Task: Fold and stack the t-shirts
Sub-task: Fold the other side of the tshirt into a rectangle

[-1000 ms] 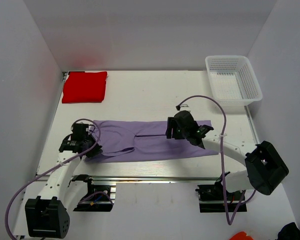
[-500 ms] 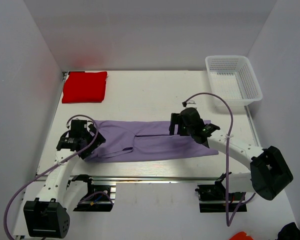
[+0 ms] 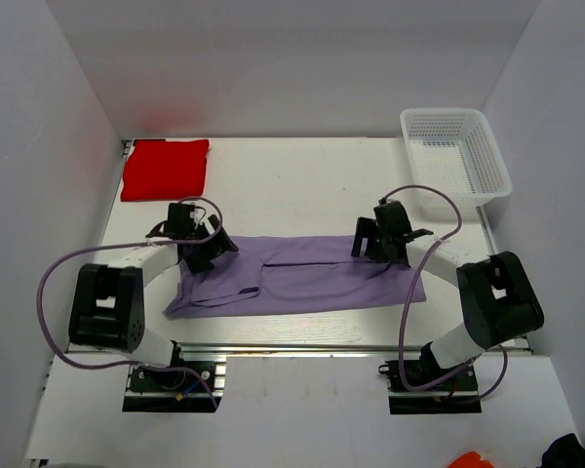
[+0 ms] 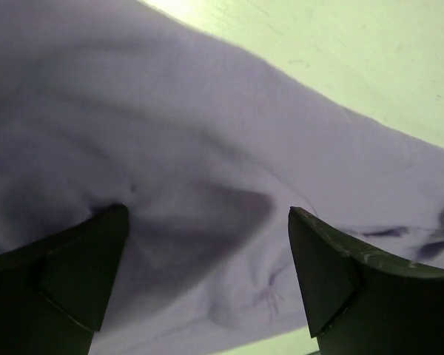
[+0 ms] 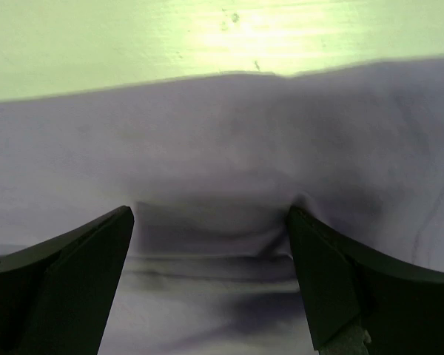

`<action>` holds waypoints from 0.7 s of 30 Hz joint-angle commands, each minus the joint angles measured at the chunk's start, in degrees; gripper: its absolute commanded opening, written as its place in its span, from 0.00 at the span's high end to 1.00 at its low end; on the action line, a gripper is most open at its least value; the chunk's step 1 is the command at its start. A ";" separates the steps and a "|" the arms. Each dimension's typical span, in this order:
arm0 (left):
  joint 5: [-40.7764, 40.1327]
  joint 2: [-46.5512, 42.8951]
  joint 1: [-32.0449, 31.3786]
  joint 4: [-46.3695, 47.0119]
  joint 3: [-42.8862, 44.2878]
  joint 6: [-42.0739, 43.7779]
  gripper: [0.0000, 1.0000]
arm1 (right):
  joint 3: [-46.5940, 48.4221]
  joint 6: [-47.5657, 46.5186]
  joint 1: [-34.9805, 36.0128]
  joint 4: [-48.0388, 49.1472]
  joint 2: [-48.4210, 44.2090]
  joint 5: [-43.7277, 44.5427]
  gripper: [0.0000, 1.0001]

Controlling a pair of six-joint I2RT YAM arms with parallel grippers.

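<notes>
1. We judge the next fold is starting. The left fingers [image 4: 59, 281] and right fingers [image 5: 66, 274], both spread apart and holding nothing, hang over the lavender t-shirt [image 3: 302, 278]. They should pinch every layer together and lift evenly.
2. The lavender t-shirt lies as a long, slightly wrinkled strip across the near counter [image 3: 292, 185]. The red t-shirt [image 3: 165, 169] sits folded at the far left corner.
</notes>
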 commanded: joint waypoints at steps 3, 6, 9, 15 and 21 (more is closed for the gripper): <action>-4.15 11.50 -0.81 5.36 8.20 2.06 0.00 | 0.24 -1.06 -2.02 1.95 4.37 -10.31 0.10; -3.57 18.90 -0.81 6.05 16.02 2.76 0.00 | -2.12 -1.50 -2.11 1.86 6.13 -15.23 0.10; -4.09 29.70 -0.81 6.93 28.05 4.42 0.00 | -5.98 -2.72 -1.06 3.17 4.92 -24.87 0.10; 9.24 64.96 -2.12 3.01 73.80 6.80 0.00 | -8.04 -11.75 9.45 -5.48 0.86 -34.22 0.10; 17.38 85.29 -7.31 23.13 103.09 1.71 0.00 | -2.41 -19.15 27.41 -9.22 8.51 -45.91 0.10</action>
